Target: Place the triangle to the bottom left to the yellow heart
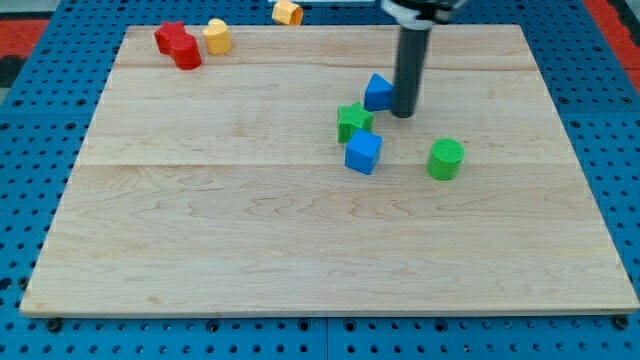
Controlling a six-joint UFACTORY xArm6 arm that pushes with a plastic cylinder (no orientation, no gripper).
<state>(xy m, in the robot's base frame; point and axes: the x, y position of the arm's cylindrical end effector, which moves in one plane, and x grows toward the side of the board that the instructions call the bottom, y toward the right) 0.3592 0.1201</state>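
A: So, what lies around on the counter?

B: The wooden counter fills most of the view, on a blue perforated base. The dark rod comes down from the view's top, and my tip stands just at the right of the blue triangle, touching it or almost; I cannot tell which. There is no pincer on this arm, so I cannot say open or closed.

A: And what stands in the way?

B: Just below the triangle is the green star, very near it, and below that the blue cube, touching the star or nearly. The green cylinder is at the right of the cube, apart. At the top left, well apart from all these, lie the red block and just beside it the yellow heart. Another yellow block sits off the counter, at the view's top edge.

A: Which way does the triangle point?

B: One corner points to the view's top. I cannot make out a clear long axis.

A: How does it look?

B: Small, blue, lighter on the top face, darker on its side. It lies right of the centre, in the upper half of the counter.
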